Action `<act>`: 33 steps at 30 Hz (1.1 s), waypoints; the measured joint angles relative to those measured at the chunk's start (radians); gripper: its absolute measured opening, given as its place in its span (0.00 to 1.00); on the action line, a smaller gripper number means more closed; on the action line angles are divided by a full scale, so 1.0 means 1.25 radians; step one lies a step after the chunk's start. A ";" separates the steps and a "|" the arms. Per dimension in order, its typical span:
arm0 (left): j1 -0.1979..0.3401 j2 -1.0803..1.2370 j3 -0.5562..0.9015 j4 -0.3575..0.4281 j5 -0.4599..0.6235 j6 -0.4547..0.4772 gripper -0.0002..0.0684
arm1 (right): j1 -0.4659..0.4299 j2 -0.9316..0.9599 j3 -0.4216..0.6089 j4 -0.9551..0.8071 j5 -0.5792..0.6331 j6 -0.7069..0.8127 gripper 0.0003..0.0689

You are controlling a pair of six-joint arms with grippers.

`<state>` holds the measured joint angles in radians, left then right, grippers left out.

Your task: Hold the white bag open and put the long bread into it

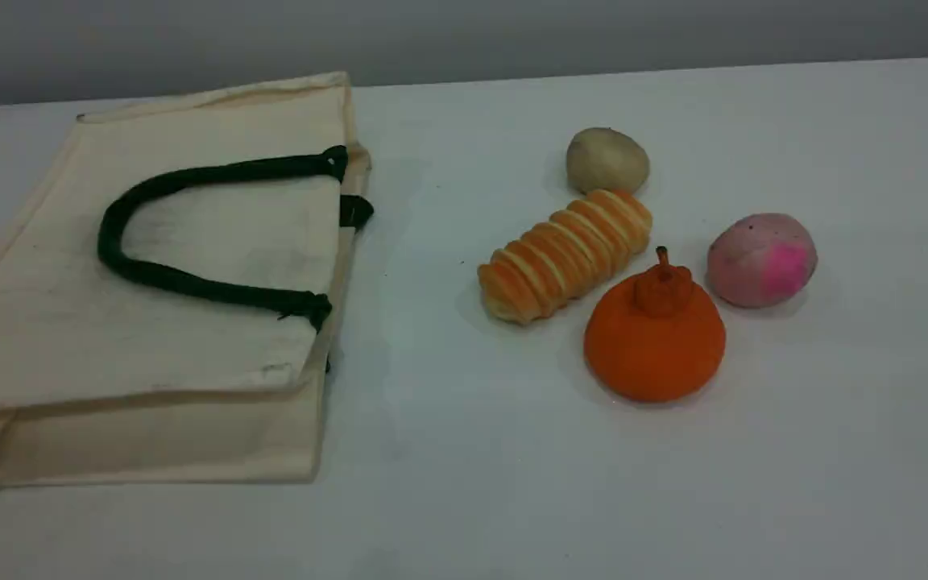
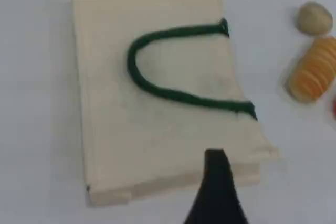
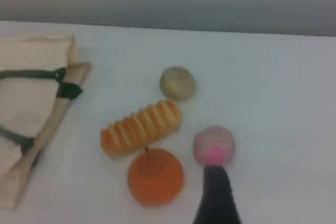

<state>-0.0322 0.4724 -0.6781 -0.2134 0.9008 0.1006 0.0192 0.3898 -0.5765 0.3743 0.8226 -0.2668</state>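
**A:** How far along is this?

**B:** Right at the start, I'd judge. The white bag [image 1: 150,322] lies flat on the left side of the table [image 1: 512,499]. Its mouth, on the right-hand edge, is pressed closed, and the dark green handle [image 1: 190,282] is folded back over the top panel. It lies so flat that I doubt anything is inside.

**A:** And the long bread?

**B:** The long bread [image 1: 565,254] lies on the table, well apart from the bag and to its right, at a slant. Its far end sits just beside a beige lump [image 1: 607,159]. An orange fruit [image 1: 655,338] sits just beside its near flank, and a pink ball [image 1: 762,259] lies further right.

**A:** What about the arms?

**B:** Neither shows in the scene view. The left end effector [image 2: 215,182] hangs above the near part of the bag, toward the mouth side. The right end effector [image 3: 215,192] hangs above the table close to the pink ball. Both wrist views are soft and show only one dark fingertip each, so I read them loosely. Both seem spread wide, gripping nothing and touching nothing.

**A:** So what remains?

**B:** All of it. The left has to take the upper lip or handle and lift the mouth open. The right has to pick the bread out from between its neighbours and carry it across into the bag.
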 joint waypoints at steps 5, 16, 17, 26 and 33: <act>0.000 0.145 -0.049 0.039 0.005 -0.010 0.71 | 0.000 0.128 0.000 0.073 -0.094 -0.081 0.67; 0.000 0.384 -0.093 0.166 -0.079 -0.159 0.71 | 0.000 0.356 0.000 0.343 -0.167 -0.325 0.67; 0.000 0.399 -0.093 0.183 -0.090 -0.181 0.71 | 0.000 0.367 0.000 0.372 -0.168 -0.345 0.67; 0.000 0.599 -0.093 0.235 -0.202 -0.283 0.71 | 0.000 0.449 0.000 0.566 -0.169 -0.510 0.67; 0.000 0.753 -0.093 0.236 -0.287 -0.282 0.71 | 0.000 0.527 -0.011 0.623 -0.170 -0.558 0.67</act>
<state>-0.0322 1.4135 -0.7941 0.0814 0.5423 -0.2520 0.0192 1.0487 -0.5896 1.1530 0.6102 -0.9648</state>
